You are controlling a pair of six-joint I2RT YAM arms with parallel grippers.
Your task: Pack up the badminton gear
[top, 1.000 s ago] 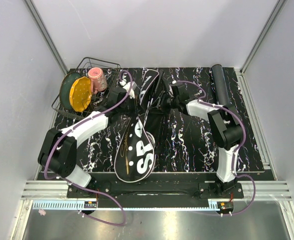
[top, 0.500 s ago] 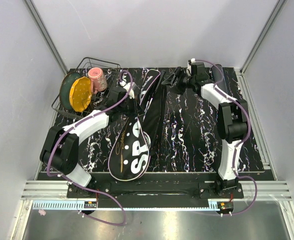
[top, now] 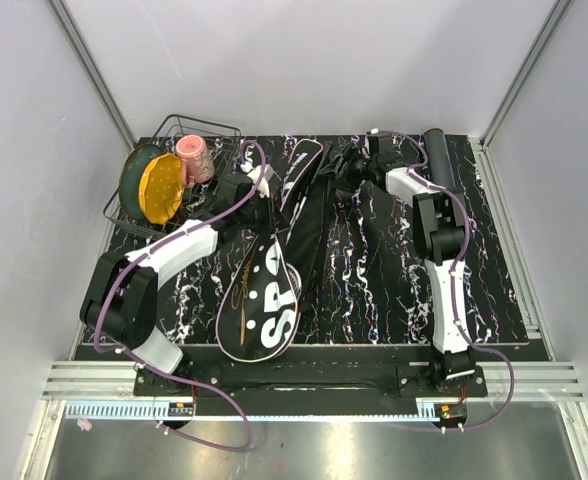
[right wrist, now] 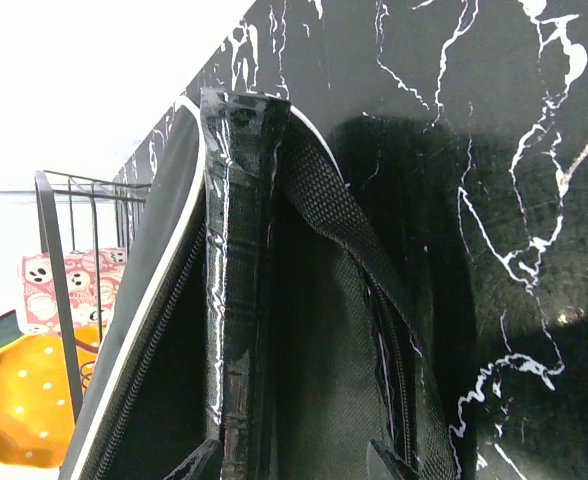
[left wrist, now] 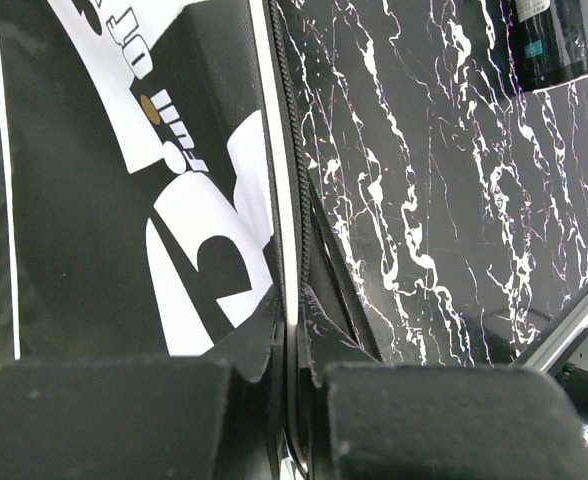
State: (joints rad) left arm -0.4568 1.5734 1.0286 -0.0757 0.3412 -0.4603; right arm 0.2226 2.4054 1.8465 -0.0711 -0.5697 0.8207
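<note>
Risk: the racket handle (right wrist: 239, 250) protrudes from the neck of the bag (top: 269, 290) at upper centre of the top view with a woven strap (right wrist: 344, 230) against it, so a push from the right gripper (right wrist: 294, 462) may snag the strap or shove the bag toward the wire basket (top: 189, 135) should the left pinch slip. The right arm reaches far to upper centre, jaws parted wide either side of the handle, not clamping; the left arm bends in from the left, left gripper (left wrist: 294, 400) closed tight on the bag's zip edge. The long black tube (top: 437, 165) lies unpacked at upper right.
</note>
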